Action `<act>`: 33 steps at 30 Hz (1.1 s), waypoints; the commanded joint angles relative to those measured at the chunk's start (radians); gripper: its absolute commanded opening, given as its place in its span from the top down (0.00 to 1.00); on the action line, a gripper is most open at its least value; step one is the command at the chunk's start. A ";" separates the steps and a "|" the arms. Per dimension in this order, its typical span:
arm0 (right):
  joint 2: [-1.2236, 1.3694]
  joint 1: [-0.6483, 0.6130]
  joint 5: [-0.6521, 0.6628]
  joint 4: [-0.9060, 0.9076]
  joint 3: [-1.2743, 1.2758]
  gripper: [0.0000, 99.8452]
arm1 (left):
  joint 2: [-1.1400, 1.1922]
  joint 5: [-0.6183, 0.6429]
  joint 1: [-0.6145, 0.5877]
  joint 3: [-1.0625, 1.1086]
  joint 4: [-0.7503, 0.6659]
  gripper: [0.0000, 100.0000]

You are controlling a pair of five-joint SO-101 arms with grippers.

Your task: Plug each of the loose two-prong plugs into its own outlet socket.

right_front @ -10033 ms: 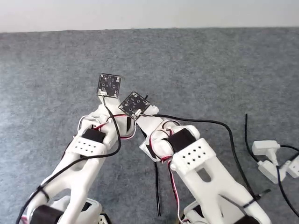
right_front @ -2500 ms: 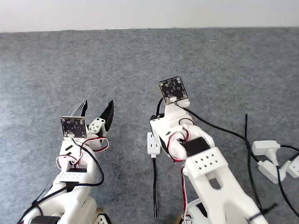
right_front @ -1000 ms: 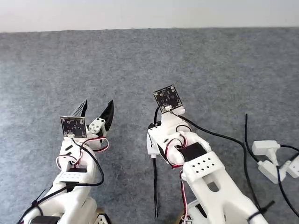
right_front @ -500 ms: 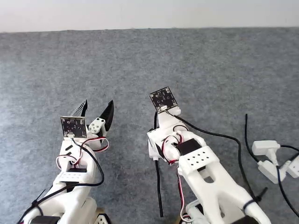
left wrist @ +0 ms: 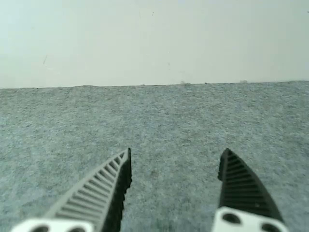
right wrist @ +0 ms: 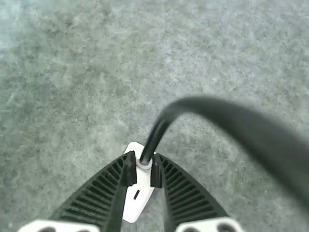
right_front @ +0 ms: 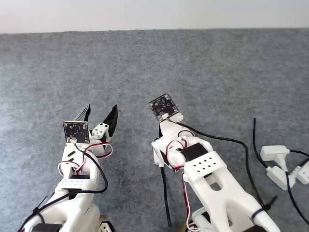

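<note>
The right claw (right wrist: pixel 142 169) is pinching a white plug (right wrist: pixel 136 199) at its cord end. The black cord (right wrist: pixel 212 118) comes out between the fingers and, in the high view, trails back over the grey tabletop (right_front: pixel 217 67) beside the arm, which covers most of the plug from above. The left claw (left wrist: pixel 176 164) is spread wide over the tabletop to the left, and well apart at the right edge lie white connector pieces (right_front: pixel 274 153) with black cables (right_front: pixel 254 145).
</note>
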 commanded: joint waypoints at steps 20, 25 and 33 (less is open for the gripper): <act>0.119 -0.139 0.043 0.143 -0.091 0.74 | -0.018 -0.008 0.000 -0.004 0.003 0.73; 0.120 -0.142 0.043 0.134 -0.094 0.74 | -0.018 -0.008 0.005 -0.010 0.035 0.73; 0.216 -0.142 0.044 0.088 -0.141 0.76 | -0.018 -0.008 0.005 -0.010 0.037 0.73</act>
